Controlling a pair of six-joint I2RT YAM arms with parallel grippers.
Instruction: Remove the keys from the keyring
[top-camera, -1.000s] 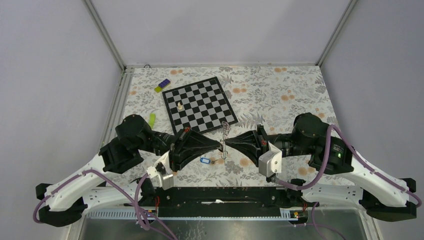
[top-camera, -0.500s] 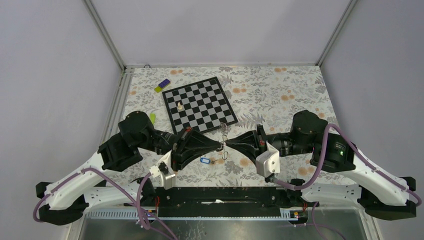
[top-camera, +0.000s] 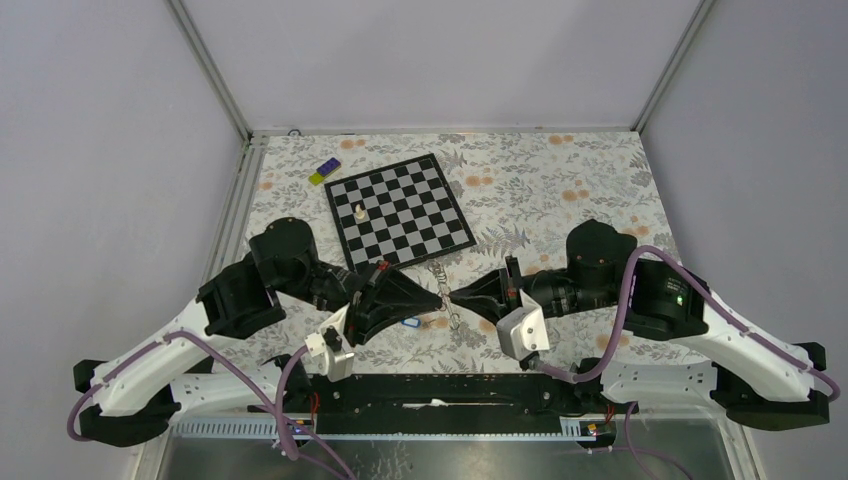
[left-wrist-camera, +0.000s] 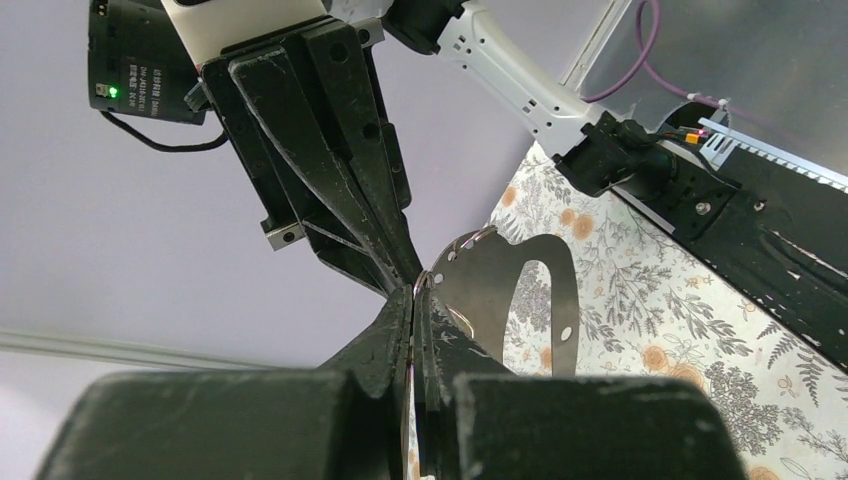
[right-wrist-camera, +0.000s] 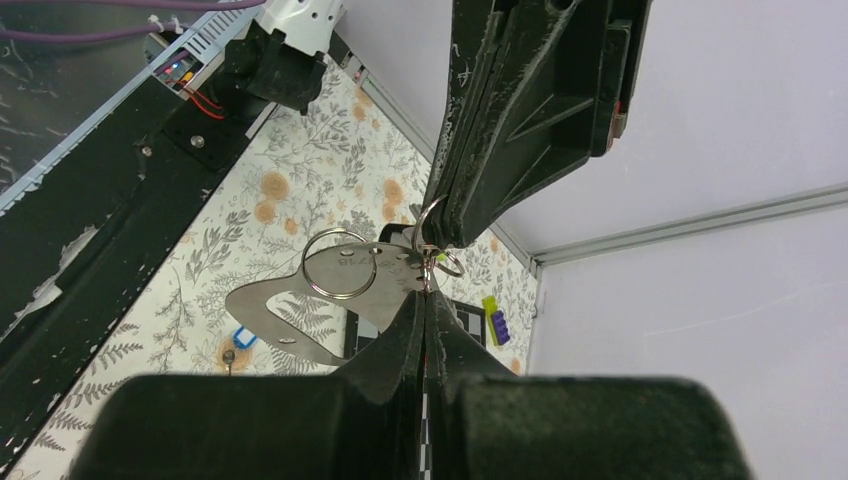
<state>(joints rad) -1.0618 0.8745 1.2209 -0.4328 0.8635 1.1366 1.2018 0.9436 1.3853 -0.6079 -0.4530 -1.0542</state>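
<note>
Keyring (top-camera: 438, 274) | clamped between shut left gripper (top-camera: 439, 296) and right gripper (top-camera: 457, 298) | pulled nearward off chessboard (top-camera: 400, 205) edge | nothing freed yet

both arms reach inward, left gripper (top-camera: 438, 297) and right gripper (top-camera: 458, 297) pinched closed, tip to tip

The keyring (right-wrist-camera: 340, 265) is thin, glossy wire metal; the flat plate (right-wrist-camera: 290, 305) hung on it is smooth, duller silvery metal. The left tool (left-wrist-camera: 413, 297) and right tool (right-wrist-camera: 424, 300) are matt black plastic, scuffed pale along their edges. The desk (right-wrist-camera: 200, 260) has a matt floral-printed covering.
</note>
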